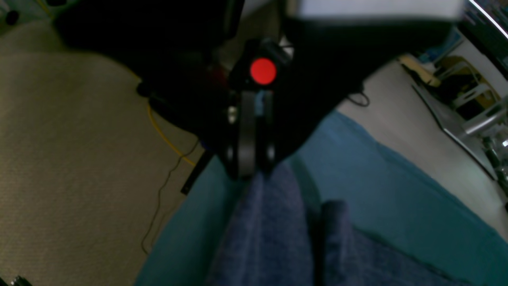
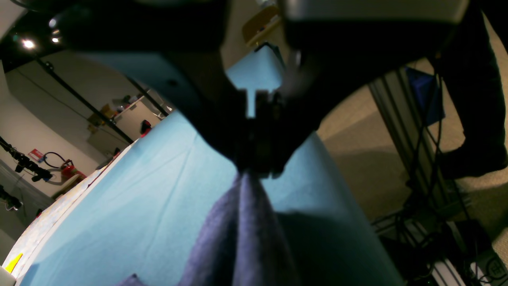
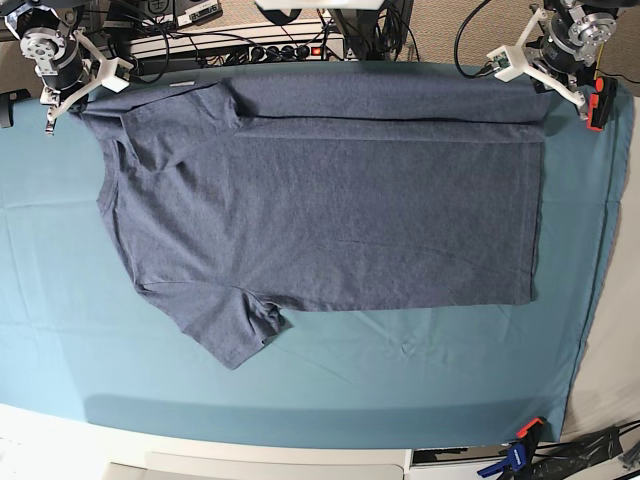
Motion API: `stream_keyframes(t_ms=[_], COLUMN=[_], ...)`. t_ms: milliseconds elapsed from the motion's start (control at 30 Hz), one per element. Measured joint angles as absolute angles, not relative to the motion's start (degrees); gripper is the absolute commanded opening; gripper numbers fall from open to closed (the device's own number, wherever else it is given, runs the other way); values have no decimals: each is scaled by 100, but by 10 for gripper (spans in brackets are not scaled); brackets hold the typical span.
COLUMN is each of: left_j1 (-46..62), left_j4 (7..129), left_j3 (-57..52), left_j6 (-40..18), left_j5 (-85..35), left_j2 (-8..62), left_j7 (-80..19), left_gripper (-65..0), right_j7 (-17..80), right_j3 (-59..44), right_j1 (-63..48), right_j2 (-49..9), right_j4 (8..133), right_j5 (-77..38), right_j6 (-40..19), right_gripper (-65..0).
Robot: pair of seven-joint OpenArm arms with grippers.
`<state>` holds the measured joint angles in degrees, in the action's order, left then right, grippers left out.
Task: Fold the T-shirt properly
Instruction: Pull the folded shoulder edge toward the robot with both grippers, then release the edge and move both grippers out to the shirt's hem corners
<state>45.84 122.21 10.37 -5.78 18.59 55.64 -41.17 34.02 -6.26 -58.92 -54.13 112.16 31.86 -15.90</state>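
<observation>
The dark blue-grey T-shirt (image 3: 330,210) lies spread on the teal table cloth (image 3: 400,370), plain side up, no lettering showing. Its far edge is folded over in a narrow band (image 3: 380,105). One sleeve (image 3: 235,335) points toward the near edge. My right gripper (image 3: 72,100) is at the far left corner, shut on a pinch of shirt fabric (image 2: 246,222) in the right wrist view, below the gripper (image 2: 256,171). My left gripper (image 3: 548,88) is at the far right corner, shut on shirt fabric (image 1: 266,222) in the left wrist view, below the gripper (image 1: 250,171).
A power strip and cables (image 3: 250,45) lie behind the table's far edge. An orange clamp (image 3: 598,100) sits on the right edge, another clamp (image 3: 518,455) at the near right corner. Carpet floor with a yellow cable (image 1: 162,135) lies beyond the table. A metal frame (image 2: 401,131) stands beside it.
</observation>
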Motion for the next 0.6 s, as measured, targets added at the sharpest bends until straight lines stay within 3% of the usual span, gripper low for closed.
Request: stream_keyframes(t_ms=[400,433,467,600], left_j1=[4587,4587,4587,4589], left_j4=[12221,12221,12221,12219], left_j3=[1037,1037,1037,1031], left_j6=[-578,-576,-578,-556], left_j5=[2117,2117,2117,2156], left_j2=[5527,5527,5527,5531], left_j7=[-4093,-4093,-4095,-4298], left_gripper=[-650,-639,-583,-379], right_j7=[3428,3428,3428,3730], right_j3=[-626,-626,-626,-633], right_j1=[-5892,-5892,-5892,-5892], right_j2=[-5413,-5413,-5413,-5413], right_j4=[11216,11216,11216,11214], right_j5=[3186,3183,3186,3044], right_j6=[-1590,-1590,-1590,-1590], right_gripper=[-650,-650,-650,-384])
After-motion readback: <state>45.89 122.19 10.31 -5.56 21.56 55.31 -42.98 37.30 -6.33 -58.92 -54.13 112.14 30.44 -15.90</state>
